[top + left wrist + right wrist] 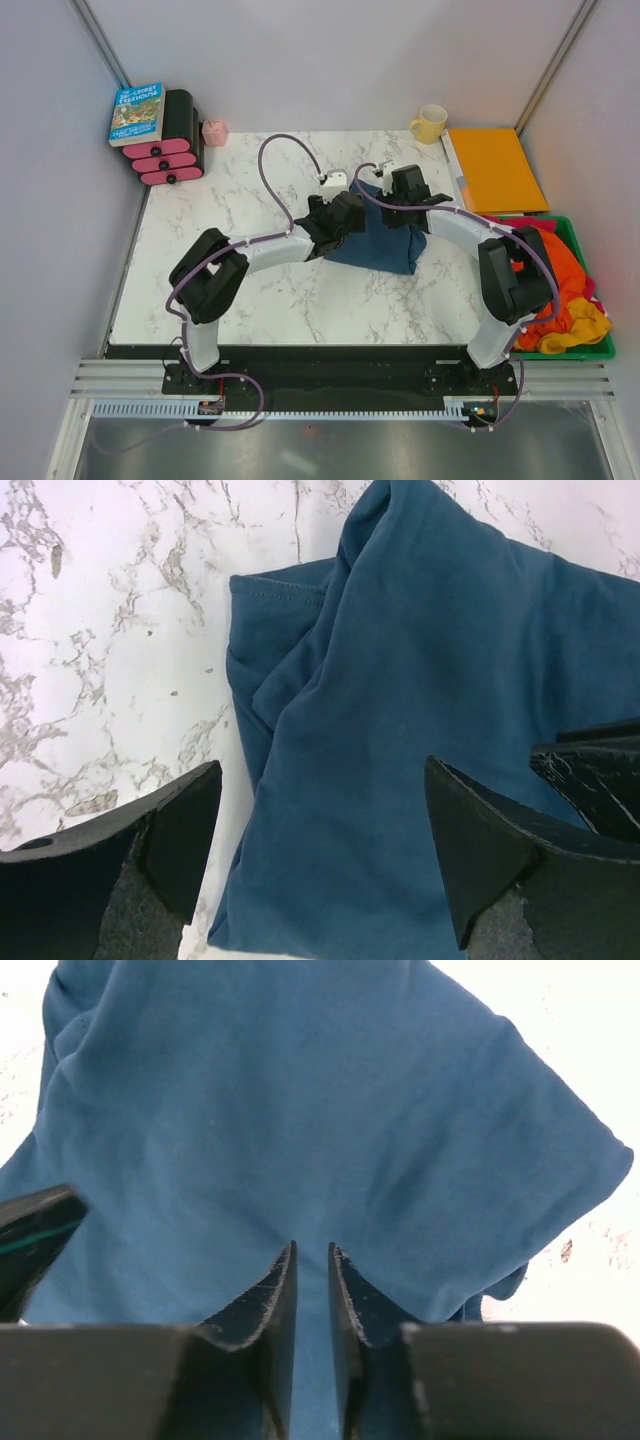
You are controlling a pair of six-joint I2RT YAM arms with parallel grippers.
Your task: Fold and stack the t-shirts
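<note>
A dark blue t-shirt [382, 242] lies bunched on the marble table [250, 290] at the middle right. My left gripper [337, 212] is open at the shirt's left edge; in the left wrist view its jaws stand wide apart over the blue cloth [400, 740], holding nothing [322, 830]. My right gripper [402, 188] is at the shirt's far edge and is nearly shut but opening; in the right wrist view the fingers [311, 1285] are above the blue fabric [300, 1110], which lies on the table below them. More t-shirts, orange, red and yellow [560, 290], are piled at the right.
The shirt pile sits in a green bin [575, 350] at the table's right edge. An orange folder [495, 168] and a yellow mug [430, 123] are at the back right. A book [137, 112], on pink-and-black rolls [170, 140], and a small pink cup [214, 132] are at the back left.
</note>
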